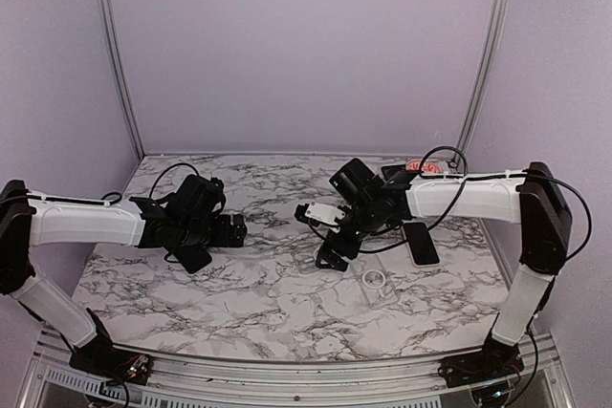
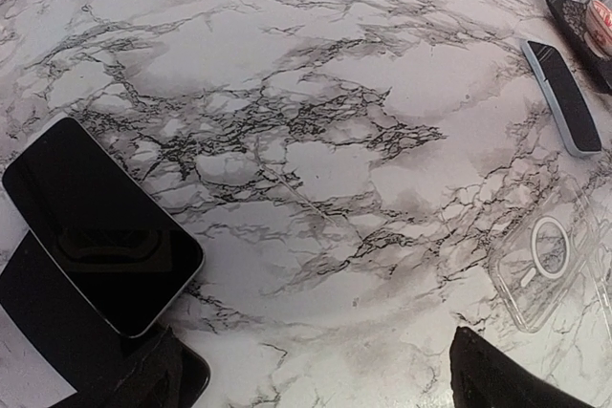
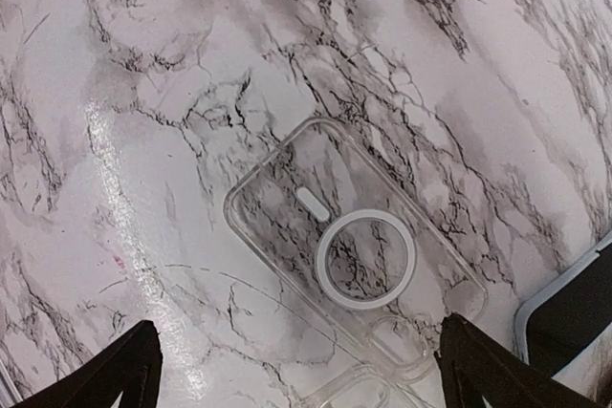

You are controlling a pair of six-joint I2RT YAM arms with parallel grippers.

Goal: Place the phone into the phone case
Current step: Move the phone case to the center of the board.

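**Right fingers** (image 3: pixel 478 370): spread wide, holding nothing, poised above the white marble-patterned surface (image 3: pixel 143 64). The clear, rounded-rectangular plastic phone case (image 3: pixel 354 255), with a white ring on its back, lies flat between and just ahead of them. The case has nothing in it, and the marble shows through. A second clear piece touches its near end. What it is cannot be told.

**Left fingers** (image 2: pixel 488 379): also well apart, nothing gripped. A black glossy phone with a silver edge (image 2: pixel 100 226) lies dark face up, just outside the finger at the left of that wrist view. Its near end rests over a dark flat item I cannot identify. A second dark phone with a grey-blue rim (image 2: pixel 564 97) lies far ahead of these fingers. It is just outside the right fingers, near the case but apart from it.

**Assessment:** no phone is taken up and insertion is not begun. Which phone is intended cannot be settled; the grey-rimmed one is nearer the case.

**Recommended:**
- Grip the phone across its long edges, not the glass.
- Match its camera corner to the case cutout.
- Seat one end first, then press the other down.
- Use the free fingers to steady the case against sliding on the glossy surface.
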